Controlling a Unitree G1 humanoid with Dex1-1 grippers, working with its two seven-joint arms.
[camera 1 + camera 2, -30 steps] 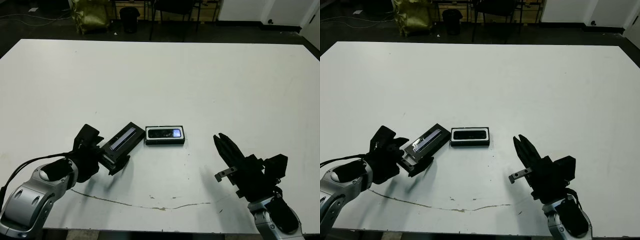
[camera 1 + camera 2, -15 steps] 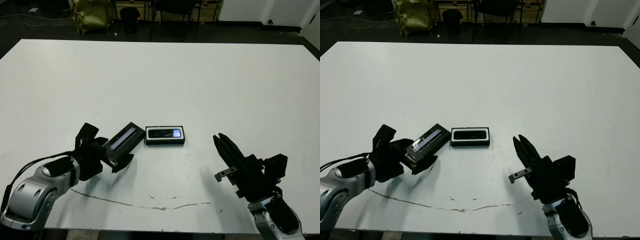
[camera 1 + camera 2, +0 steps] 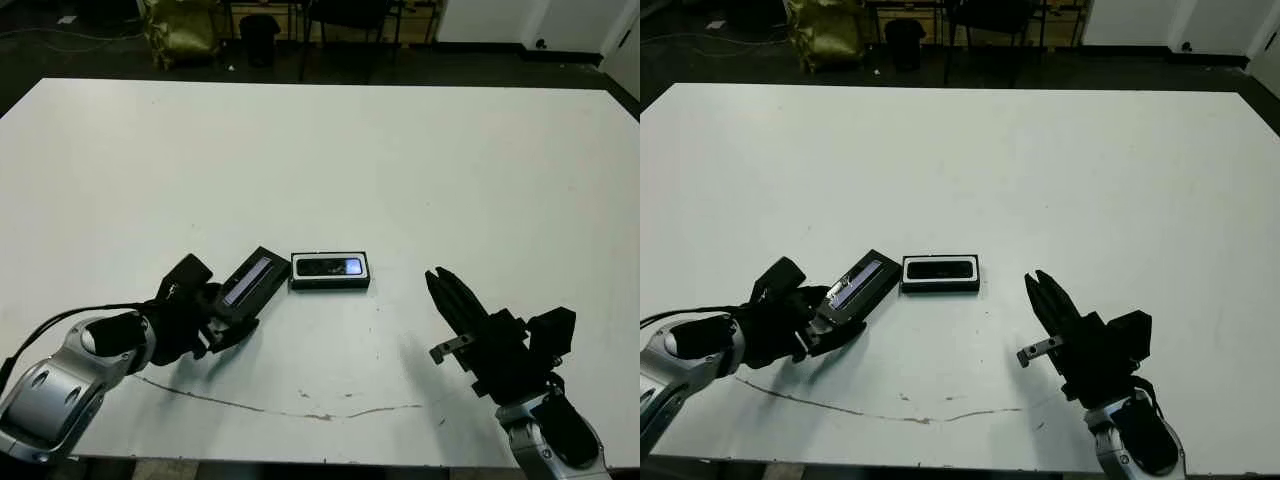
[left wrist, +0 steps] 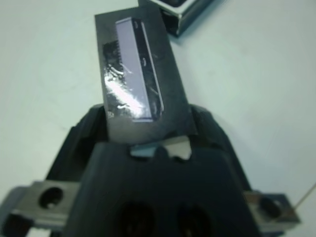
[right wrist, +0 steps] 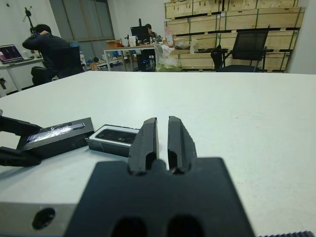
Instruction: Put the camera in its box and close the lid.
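Observation:
The box lies at the table's middle front, with the camera resting inside it, a bluish glint on its face. Just left of it is the lid, black with a pale stripe, slanting toward the box's left end. My left gripper is shut on the lid's near end; in the left wrist view its fingers flank the lid, and a corner of the box shows beyond it. My right gripper stands shut to the right of the box, holding nothing.
A thin crack line runs along the table near its front edge. Chairs and a bag stand beyond the far edge. In the right wrist view a person sits at a desk far behind the table.
My left gripper has turned and edged a little toward the box, bringing the lid lower and flatter. The box, the camera and my right arm have not moved.

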